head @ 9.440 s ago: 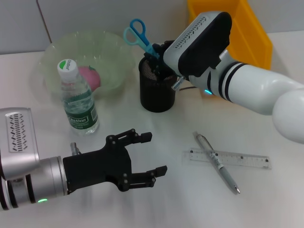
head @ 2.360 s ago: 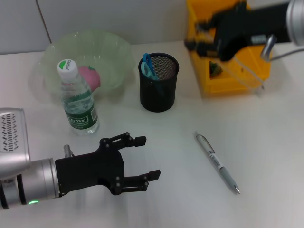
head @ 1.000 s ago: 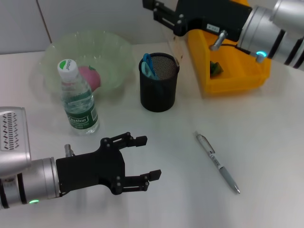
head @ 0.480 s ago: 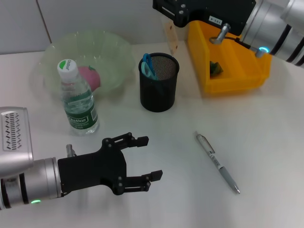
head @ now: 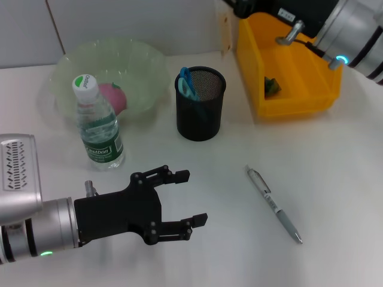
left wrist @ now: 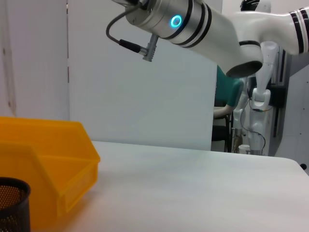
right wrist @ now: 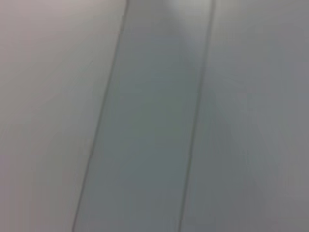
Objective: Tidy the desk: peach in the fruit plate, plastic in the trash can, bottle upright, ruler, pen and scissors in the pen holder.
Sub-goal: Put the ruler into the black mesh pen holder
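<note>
We are hovering our left gripper (head: pixel 179 197) low over the white desk (head: pixel 335 179) near its front edge, its black fingers (head: pixel 178 175) spread apart and holding nothing. Our right gripper (head: pixel 239 7) is lifting a clear plastic ruler (head: pixel 225 27), which is hanging upright at the top edge of the head view, above and behind the black mesh pen holder (head: pixel 200 104); we cannot tell how the fingers are set around it. The blue-handled scissors (head: pixel 187 84) are standing inside the holder. The silver pen (head: pixel 273 204) is lying flat on the desk, well apart from the holder. The clear plastic water bottle with a green cap (head: pixel 97 127) is standing upright just in front of the translucent green fruit plate (head: pixel 143 66), where the pink peach (head: pixel 112 97) is resting. A dark scrap (head: pixel 271 85) is sitting in the yellow plastic bin (head: pixel 287 101).
</note>
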Action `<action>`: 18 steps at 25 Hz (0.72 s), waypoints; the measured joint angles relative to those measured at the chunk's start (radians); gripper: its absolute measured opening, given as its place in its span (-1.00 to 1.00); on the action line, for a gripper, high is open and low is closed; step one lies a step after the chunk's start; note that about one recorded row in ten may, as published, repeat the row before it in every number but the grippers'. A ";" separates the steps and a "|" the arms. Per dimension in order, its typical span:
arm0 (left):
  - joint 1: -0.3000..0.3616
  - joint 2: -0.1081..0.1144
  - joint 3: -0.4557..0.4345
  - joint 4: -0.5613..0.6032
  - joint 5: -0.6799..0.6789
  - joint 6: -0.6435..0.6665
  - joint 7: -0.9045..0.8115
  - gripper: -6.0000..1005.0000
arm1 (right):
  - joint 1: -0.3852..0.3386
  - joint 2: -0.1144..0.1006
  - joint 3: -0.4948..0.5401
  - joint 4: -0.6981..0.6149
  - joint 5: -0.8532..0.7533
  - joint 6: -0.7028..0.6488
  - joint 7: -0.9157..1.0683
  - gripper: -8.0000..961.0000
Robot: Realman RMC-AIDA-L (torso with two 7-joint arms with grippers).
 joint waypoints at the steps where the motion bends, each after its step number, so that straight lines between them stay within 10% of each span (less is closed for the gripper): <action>1: -0.001 0.000 0.000 0.000 0.000 0.000 0.000 0.69 | 0.005 -0.001 0.000 0.018 0.028 -0.007 -0.014 -0.18; 18: 0.003 0.002 0.000 0.019 0.000 0.002 0.000 0.69 | 0.122 -0.001 0.032 0.264 0.072 0.002 -0.036 -0.18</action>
